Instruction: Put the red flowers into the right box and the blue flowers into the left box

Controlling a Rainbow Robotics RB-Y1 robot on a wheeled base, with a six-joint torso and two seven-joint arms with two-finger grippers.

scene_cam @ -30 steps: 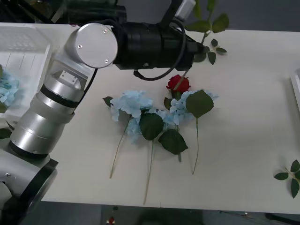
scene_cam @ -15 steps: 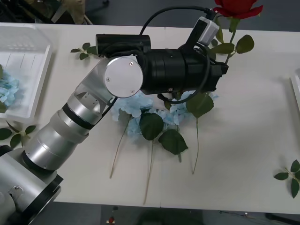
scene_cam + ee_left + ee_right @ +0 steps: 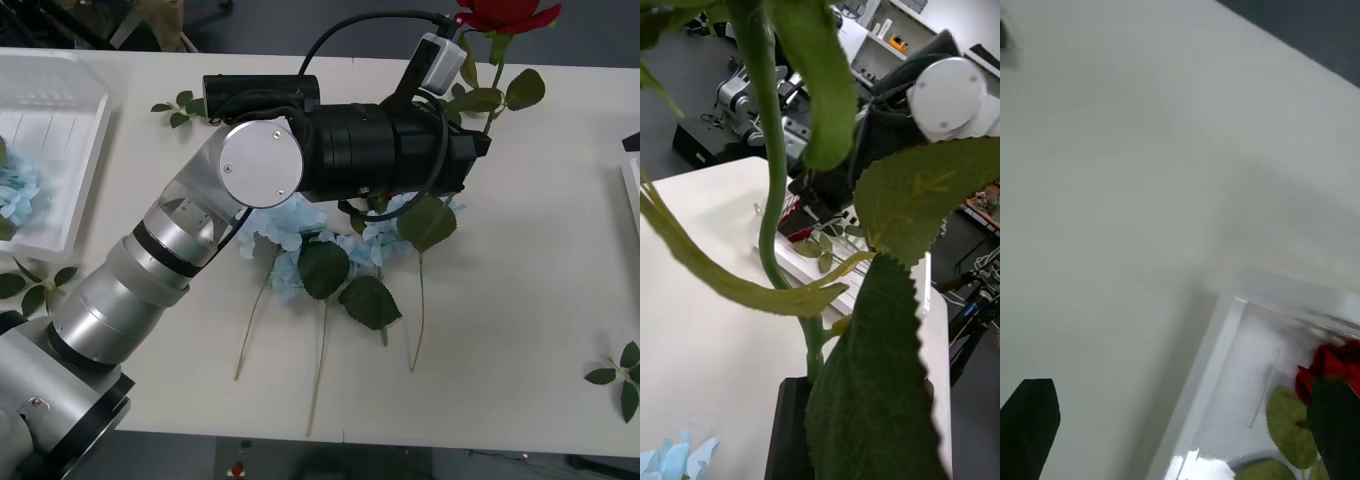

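My left gripper [image 3: 816,390] is shut on the green stem [image 3: 771,150] of a red flower [image 3: 505,15]. It holds the flower upright above the table's far middle, with the rose head high over the black wrist. Three blue flowers [image 3: 300,235] lie on the table under that arm, their stems toward me. The left box [image 3: 60,130] at the far left holds one blue flower [image 3: 12,195]. The right box [image 3: 632,190] shows as a rim at the right edge. My right gripper [image 3: 1180,450] hangs open beside that box's rim [image 3: 1214,360]; a red rose [image 3: 1330,367] lies inside.
Loose green leaf sprigs lie on the table at the front right [image 3: 620,375], behind the left arm [image 3: 180,108] and at the front left by the left box [image 3: 35,285]. The table's right half between the flowers and the right box is bare.
My left arm has moved the red rose a little to the right. A dark tip has come in at the right edge.
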